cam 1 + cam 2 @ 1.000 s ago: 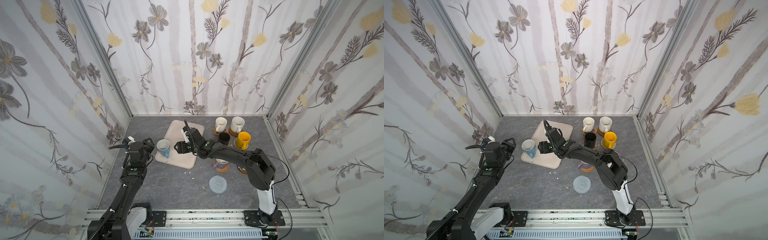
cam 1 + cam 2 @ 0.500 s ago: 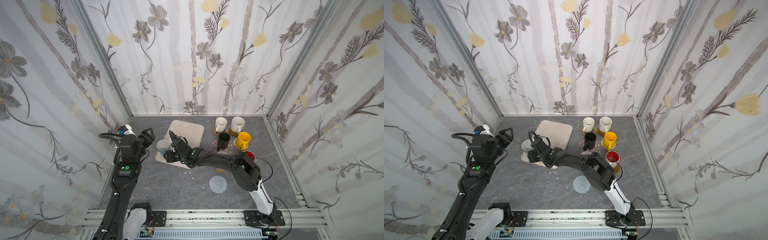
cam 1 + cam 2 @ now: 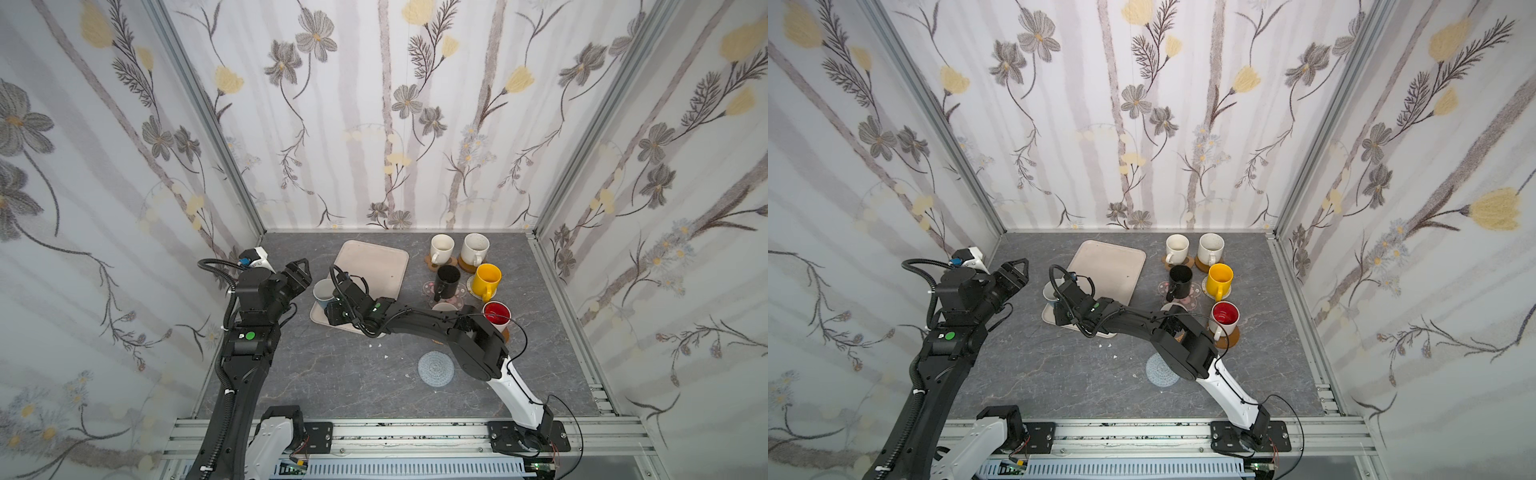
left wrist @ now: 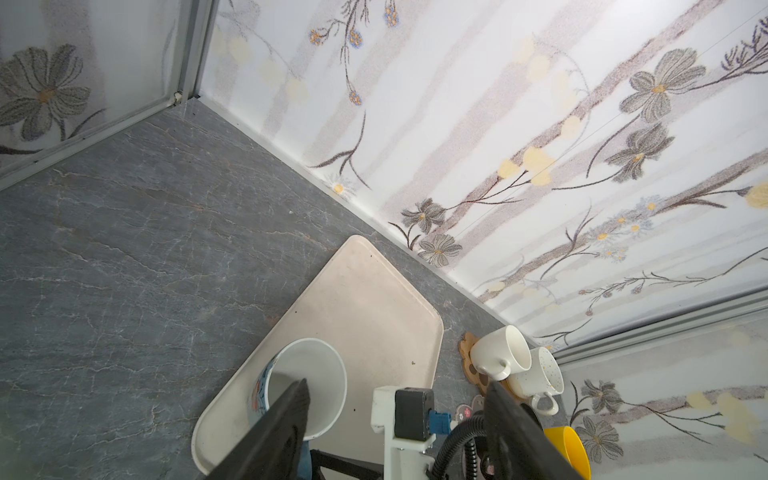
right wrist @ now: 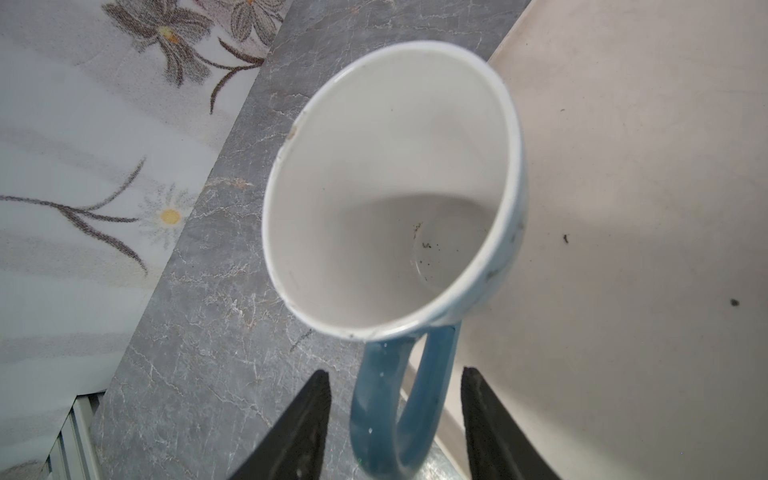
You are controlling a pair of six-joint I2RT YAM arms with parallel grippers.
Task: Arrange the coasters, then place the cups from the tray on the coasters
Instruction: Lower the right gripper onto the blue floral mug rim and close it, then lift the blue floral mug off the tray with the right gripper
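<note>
The light blue cup [image 3: 323,290] stands upright at the near left corner of the beige tray [image 3: 374,266]. My right gripper [image 3: 332,308] reaches across to it. In the right wrist view its jaws [image 5: 395,372] stand open on either side of the blue handle [image 5: 432,374], with a gap on each side. My left gripper [image 3: 301,270] hovers open and empty, left of the tray. In the left wrist view [image 4: 399,384] the cup [image 4: 316,374] shows beyond one finger. The grey-blue crocheted coaster [image 3: 435,369] lies bare at the front.
To the right of the tray, cups stand on coasters: cream [image 3: 441,248], white speckled [image 3: 475,248], black [image 3: 446,279], yellow [image 3: 487,279] and red-inside [image 3: 495,313]. A pale rim [image 3: 444,306] peeks out behind the right arm. The left wall is close to the left arm.
The right arm has edged further left over the tray to the blue cup, its jaws open round the handle. The left gripper has opened, risen and drawn back from the cup.
</note>
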